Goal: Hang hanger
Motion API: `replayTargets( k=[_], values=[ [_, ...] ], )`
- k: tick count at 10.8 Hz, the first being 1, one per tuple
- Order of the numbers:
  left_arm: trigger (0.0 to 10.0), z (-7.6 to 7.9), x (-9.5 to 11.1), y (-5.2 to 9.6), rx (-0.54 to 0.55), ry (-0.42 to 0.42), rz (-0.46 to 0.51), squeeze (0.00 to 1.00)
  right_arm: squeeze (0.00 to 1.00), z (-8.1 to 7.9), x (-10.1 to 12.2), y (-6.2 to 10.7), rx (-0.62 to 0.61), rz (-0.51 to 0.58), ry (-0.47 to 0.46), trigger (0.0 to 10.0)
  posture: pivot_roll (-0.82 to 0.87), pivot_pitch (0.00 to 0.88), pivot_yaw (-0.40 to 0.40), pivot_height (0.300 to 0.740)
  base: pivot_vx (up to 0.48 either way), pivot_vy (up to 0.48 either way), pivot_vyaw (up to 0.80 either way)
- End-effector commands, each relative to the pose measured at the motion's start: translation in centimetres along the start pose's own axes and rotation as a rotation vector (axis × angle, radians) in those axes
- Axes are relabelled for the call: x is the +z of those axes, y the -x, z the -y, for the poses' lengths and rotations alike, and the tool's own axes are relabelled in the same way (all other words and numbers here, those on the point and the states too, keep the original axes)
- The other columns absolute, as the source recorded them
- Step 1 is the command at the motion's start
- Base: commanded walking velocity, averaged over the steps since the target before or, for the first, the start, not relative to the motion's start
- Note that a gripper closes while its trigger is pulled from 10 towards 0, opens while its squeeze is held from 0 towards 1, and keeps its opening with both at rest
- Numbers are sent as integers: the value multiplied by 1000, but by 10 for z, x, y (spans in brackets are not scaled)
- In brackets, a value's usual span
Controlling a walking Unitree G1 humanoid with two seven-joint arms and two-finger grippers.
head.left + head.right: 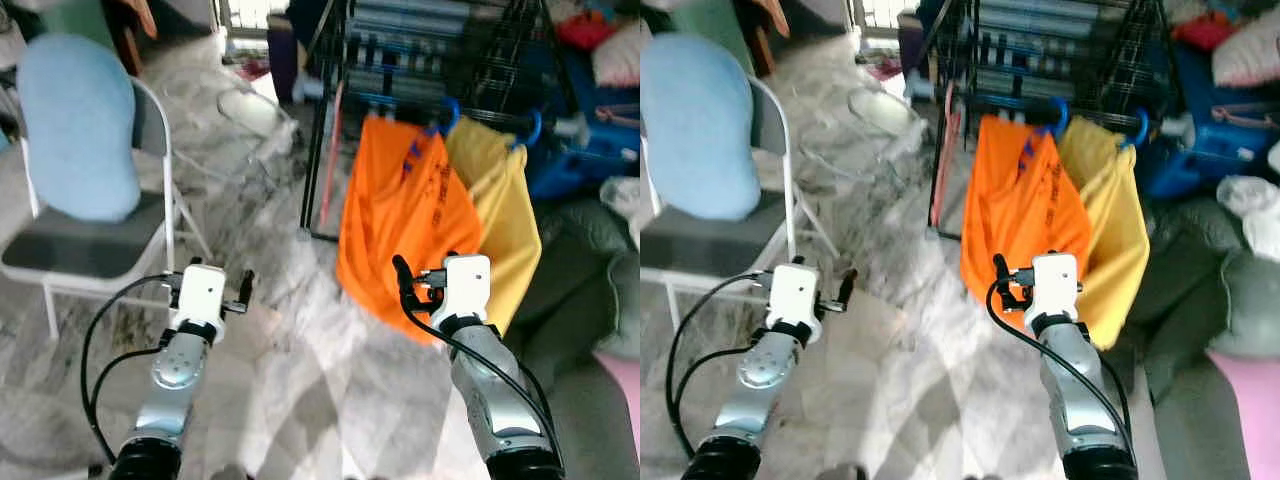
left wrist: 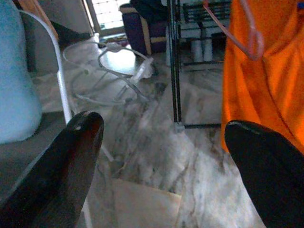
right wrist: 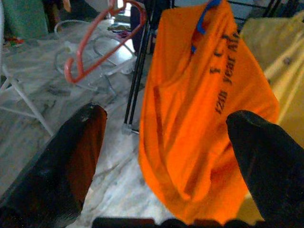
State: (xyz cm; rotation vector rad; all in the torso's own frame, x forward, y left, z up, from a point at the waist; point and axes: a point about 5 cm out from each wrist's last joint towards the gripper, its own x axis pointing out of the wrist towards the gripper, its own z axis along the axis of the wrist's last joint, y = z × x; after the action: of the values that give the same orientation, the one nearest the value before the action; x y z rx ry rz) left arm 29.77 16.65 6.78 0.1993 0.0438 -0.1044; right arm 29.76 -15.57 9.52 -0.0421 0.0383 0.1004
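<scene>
A pink hanger (image 3: 95, 47) hangs bare from the left side of a black drying rack (image 1: 318, 120). Beside it on the rack hang an orange shirt (image 1: 400, 220) and a yellow shirt (image 1: 505, 210), each on a blue hanger (image 1: 450, 115). My right gripper (image 1: 438, 268) is open and holds nothing, just in front of the orange shirt's lower half. My left gripper (image 1: 210, 285) is also open with nothing in it, out over the marble floor to the left of the rack, level with the chair.
A white folding chair (image 1: 95, 255) with a light blue cushion (image 1: 75, 125) stands at the left. A loose white cable or hose lies on the floor behind it. A grey-green sofa (image 1: 585, 290) and a blue bin (image 1: 590, 145) crowd the right.
</scene>
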Motion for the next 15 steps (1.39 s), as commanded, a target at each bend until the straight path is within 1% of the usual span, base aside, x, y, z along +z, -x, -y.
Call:
replayTargets(
  k=[1,2,3,7,9,11,12,14,15],
  values=[
    [10000,0,-4,1,-4,-15,-17,0,0,4,-1,1,-25,6,-18,10000,0,66,-36,740,-341,0,0],
    [10000,0,-4,-1,-7,-22,-18,0,0,6,-4,4,-38,-1,-55,10000,-4,67,-31,740,-341,0,0],
    [10000,0,-4,-2,-8,-25,-18,0,0,6,-6,5,-45,-9,-61,10000,-10,70,-24,740,-394,0,0],
    [10000,-2,-5,-2,-15,-38,-24,0,0,7,-14,12,-49,-30,-60,10000,-8,80,-13,740,-399,0,0],
    [10000,-3,-8,1,-10,-40,-32,0,0,7,-16,11,-47,-37,-59,10000,-5,82,-11,740,-386,0,0],
    [10000,-3,-11,3,-12,-44,-36,0,0,7,-22,12,-52,-54,-72,10000,-2,82,-10,740,0,0,0],
    [10000,-8,-9,1,16,-24,-24,0,0,6,-24,12,-55,-57,-77,10000,-4,78,-4,740,0,0,0],
    [10000,-15,2,-4,38,2,24,0,0,6,-23,11,-67,-50,-82,10000,-8,72,17,740,0,0,0],
    [10000,-15,4,-6,33,-9,31,0,0,6,-24,11,-73,-49,-86,10000,-9,72,18,740,0,0,0]
  ],
)
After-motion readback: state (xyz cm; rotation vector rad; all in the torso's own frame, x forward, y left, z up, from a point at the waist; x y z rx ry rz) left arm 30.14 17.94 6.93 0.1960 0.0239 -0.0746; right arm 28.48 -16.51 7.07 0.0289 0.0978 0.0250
